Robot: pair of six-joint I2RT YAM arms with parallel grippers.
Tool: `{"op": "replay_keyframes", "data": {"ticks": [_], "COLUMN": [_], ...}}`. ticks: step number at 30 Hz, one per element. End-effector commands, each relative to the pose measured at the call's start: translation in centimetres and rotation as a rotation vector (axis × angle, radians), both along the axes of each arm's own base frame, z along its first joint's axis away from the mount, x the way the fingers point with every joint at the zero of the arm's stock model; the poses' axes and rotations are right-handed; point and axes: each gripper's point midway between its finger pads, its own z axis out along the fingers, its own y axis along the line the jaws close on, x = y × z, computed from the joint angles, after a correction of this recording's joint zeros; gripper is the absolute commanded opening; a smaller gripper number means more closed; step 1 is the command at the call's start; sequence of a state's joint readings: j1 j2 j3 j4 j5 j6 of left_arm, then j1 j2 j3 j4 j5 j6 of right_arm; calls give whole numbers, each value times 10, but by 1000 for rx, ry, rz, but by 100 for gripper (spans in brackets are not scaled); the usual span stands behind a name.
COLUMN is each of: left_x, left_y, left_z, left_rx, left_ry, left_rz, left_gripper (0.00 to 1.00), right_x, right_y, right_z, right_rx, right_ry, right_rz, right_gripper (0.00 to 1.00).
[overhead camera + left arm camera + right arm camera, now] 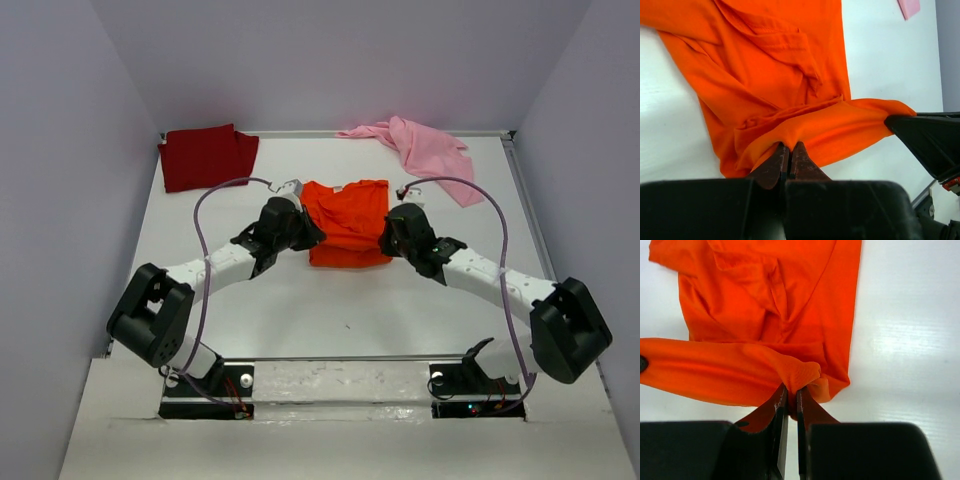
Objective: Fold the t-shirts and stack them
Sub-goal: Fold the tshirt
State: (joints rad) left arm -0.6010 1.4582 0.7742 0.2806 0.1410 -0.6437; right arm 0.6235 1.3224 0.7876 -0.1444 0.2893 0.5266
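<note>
Left wrist view: bunched orange tee [765,75] hides the left pincer [790,150] tips.

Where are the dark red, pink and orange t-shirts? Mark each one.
dark red t-shirt [208,157], top view, middle of folded cloth.
pink t-shirt [428,150], top view, crumpled middle.
orange t-shirt [345,220], top view, chest panel.

The middle t-shirt [345,212] lies on the counter [330,310] between the left end effector [790,149], at its near left corner, and the right end effector [791,390], at its near right corner. Behind it, the far-left t-shirt [205,157] and the far-right t-shirt [425,148] lie in the counter's back corners.
</note>
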Motion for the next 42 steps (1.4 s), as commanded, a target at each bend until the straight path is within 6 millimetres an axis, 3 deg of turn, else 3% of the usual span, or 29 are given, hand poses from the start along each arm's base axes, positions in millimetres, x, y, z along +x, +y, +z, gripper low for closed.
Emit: {"op": "replay_keyframes", "data": {"ticks": [1, 2, 3, 7, 9, 19, 21, 31, 33, 34, 36, 40, 41, 42], "left_x": [36, 40, 44, 67, 73, 113, 122, 164, 177, 177, 188, 201, 205, 206], "left_y": [13, 17, 20, 33, 30, 19, 20, 14, 11, 13, 14, 24, 26, 27], "left_z": [28, 29, 29, 40, 38, 49, 40, 62, 74, 64, 71, 46, 40, 35], "left_rx": [14, 17, 20, 27, 30, 11, 17, -8, -17, -4, -1, 23, 21, 14], "left_ry": [-101, -102, -104, -128, -126, -141, -120, -142, -162, -142, -153, -114, -98, -79], "left_rz": [46, 54, 63, 93, 85, 90, 96, 100, 100, 102, 108, 146, 153, 154], "left_gripper": [0, 0, 0, 0, 0, 0, 0, 0, 0, 0, 0, 0, 6, 30], "right_x": [44, 53, 59, 85, 96, 136, 146, 185, 196, 197, 207, 223, 225, 230], "right_y": [-2, 3, 5, 9, 11, 21, 21, 22, 22, 23, 25, 24, 26, 29], "right_z": [36, 47, 41, 53, 64, 70, 70, 84, 83, 76, 67, 40, 32, 18], "right_rx": [-35, -31, -48, -70, -62, -131, -137, -137, -142, -148, -149, -157, -161, -169], "right_ry": [-153, -175, -166, -205, -227, -268, -273, -310, -313, -301, -290, -254, -241, -221], "right_rz": [-98, -99, -104, -136, -148, -165, -173, -192, -198, -193, -192, -193, -190, -192], "right_gripper": [0, 0, 0, 0, 0, 0, 0, 0, 0, 0, 0, 0, 0, 7]}}
